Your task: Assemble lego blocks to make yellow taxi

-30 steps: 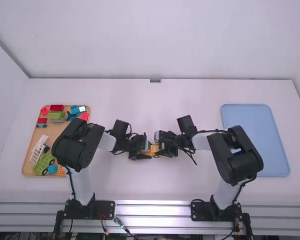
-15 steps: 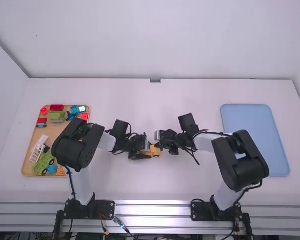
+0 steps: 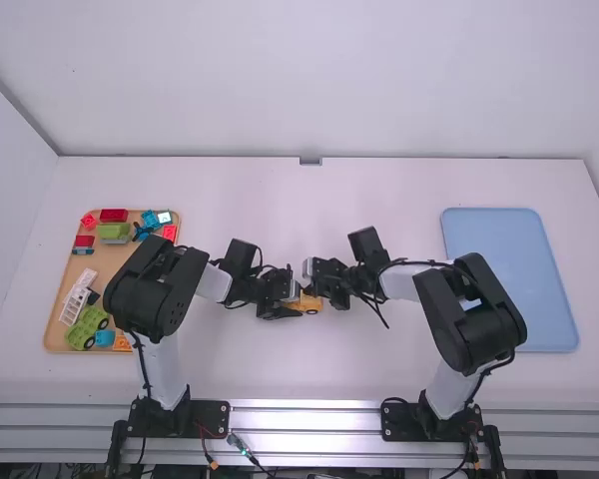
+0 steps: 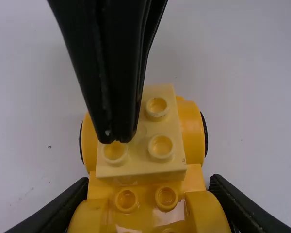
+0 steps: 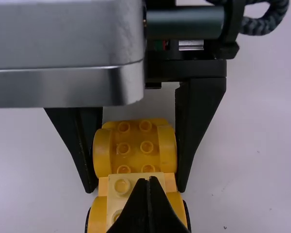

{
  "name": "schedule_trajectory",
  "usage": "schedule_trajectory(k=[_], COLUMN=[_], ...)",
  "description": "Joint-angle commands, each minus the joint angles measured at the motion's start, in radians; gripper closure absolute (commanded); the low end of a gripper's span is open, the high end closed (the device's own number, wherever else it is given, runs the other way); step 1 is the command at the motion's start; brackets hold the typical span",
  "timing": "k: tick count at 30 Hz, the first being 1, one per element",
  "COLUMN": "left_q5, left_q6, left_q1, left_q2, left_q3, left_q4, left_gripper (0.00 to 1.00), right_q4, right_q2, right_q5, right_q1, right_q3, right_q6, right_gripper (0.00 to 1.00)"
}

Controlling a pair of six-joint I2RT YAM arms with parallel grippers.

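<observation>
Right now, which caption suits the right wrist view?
Left gripper holds yellow car base; shut right gripper at pale Lego brick.

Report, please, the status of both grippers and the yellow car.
Left gripper gripping yellow car body. Right gripper shut, tips at pale block on top, hiding part of it.

Right gripper (image 3: 311, 290) hides part of the pale block (image 5: 117, 200) — studs too, probably.

Apparently being a robotics lab. Extending beneath the left gripper (image 3: 301, 305) and the right gripper (image 3: 313, 291) as a white table (image 3: 379, 369); rising beyond them as a plain white wall (image 3: 309, 80); nearer the camera than both, running sideways as ribbed metal rails (image 3: 304, 419), carrying black arm bases (image 3: 208, 417) and trailing loose cables (image 3: 242, 447).
</observation>
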Motion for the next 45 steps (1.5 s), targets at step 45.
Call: schedule_trajectory(k=[45], left_q5=[-0.001], left_q6=[0.027], left_q1=[0.002], left_q2=[0.018], left_q3=[-0.013], left_q4=[-0.001], left_gripper=[0.49], right_q4=[-0.034], right_q2=[0.032], right_q5=[0.134], right_q1=[-0.010], right_q3=[-0.051], right_q6=[-0.045], right_gripper=[1.00])
